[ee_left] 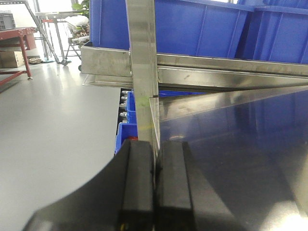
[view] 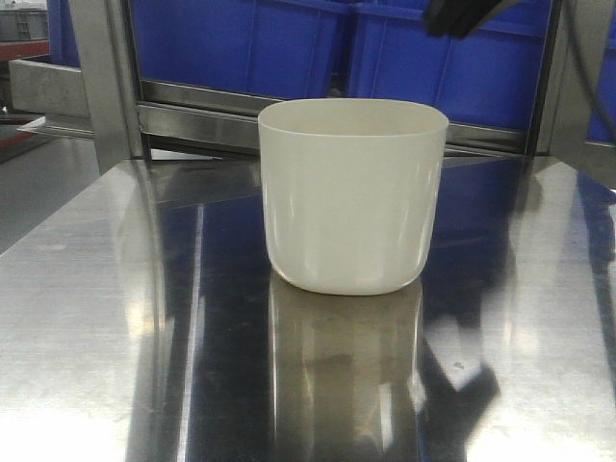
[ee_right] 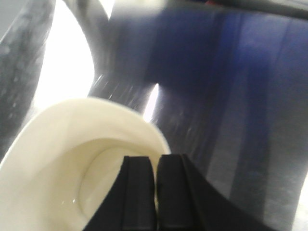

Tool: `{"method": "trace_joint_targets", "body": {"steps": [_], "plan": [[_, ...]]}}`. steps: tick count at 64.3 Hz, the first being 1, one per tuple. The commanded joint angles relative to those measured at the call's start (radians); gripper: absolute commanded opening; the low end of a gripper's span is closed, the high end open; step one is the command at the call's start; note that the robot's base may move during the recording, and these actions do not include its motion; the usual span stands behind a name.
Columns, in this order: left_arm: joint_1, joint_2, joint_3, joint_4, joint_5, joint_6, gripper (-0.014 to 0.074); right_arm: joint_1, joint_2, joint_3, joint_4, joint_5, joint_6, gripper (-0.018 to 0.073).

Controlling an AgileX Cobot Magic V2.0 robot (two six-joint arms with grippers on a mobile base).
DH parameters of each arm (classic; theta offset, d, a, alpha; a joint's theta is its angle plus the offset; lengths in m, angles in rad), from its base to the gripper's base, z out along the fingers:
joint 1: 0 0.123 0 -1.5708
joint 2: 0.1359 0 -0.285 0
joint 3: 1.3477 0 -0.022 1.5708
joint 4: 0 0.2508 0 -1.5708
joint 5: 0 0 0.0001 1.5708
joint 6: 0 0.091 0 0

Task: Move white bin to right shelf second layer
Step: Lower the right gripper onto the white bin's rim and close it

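Steel tabletop (view: 96, 289), mirror-bright, fills the foreground. Behind it stands a rack (view: 192, 120) loaded with blue crates (view: 241, 43). Which of its levels is the target shelf layer cannot be told from these views.

The bin (view: 351, 192) stands upright and empty near the middle of the tabletop, apart from the rack and not yet gripped.

The step in hand looks like the approach to a grasp. To do it well, the right jaws need to open wide enough to straddle one wall. They should then come down with one finger inside and one outside the rim, and close low enough that the glossy, tapering wall does not slip. A grip on the right-hand wall would probably suit a carry to the right. The lift should be straight up before any swing, because the tub is light and could tip or skid on the slick steel.

The right arm hangs above the bin. Its wrist view looks down into the opening past the rim, with the jaws pressed almost together and holding nothing. The left jaws are likewise closed and empty, parked off at the tabletop's left edge close to a steel post (ee_left: 142, 72).
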Motion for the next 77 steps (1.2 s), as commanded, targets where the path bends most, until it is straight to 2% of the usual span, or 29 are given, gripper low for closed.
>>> {"method": "trace_joint_targets", "body": {"steps": [1, 5, 7, 20, 44, 64, 77], "plan": [[-0.007, -0.014, 0.037, -0.005, -0.084, -0.004, 0.0085, 0.015, -0.028, -0.043, 0.001, -0.057, -0.004, 0.0363], [-0.007, -0.014, 0.037, -0.005, -0.084, -0.004, 0.0085, 0.016, -0.024, -0.043, 0.001, -0.059, -0.004, 0.0512], [-0.007, -0.014, 0.037, -0.005, -0.084, -0.004, 0.0085, 0.016, -0.024, -0.043, -0.003, -0.058, -0.006, 0.0534], [-0.007, -0.014, 0.037, -0.005, -0.084, -0.004, 0.0085, 0.016, -0.023, -0.043, -0.014, -0.057, -0.006, 0.0477], [-0.007, -0.014, 0.037, -0.005, -0.084, -0.004, 0.0085, 0.016, 0.029, -0.043, -0.018, -0.044, -0.006, 0.0477], [-0.007, -0.014, 0.037, -0.005, -0.084, -0.004, 0.0085, 0.011, 0.072, -0.092, -0.024, 0.063, -0.006, 0.0477], [-0.007, -0.014, 0.037, -0.005, -0.084, -0.004, 0.0085, 0.011, 0.096, -0.127, -0.025, 0.087, -0.006, 0.0477]]}}
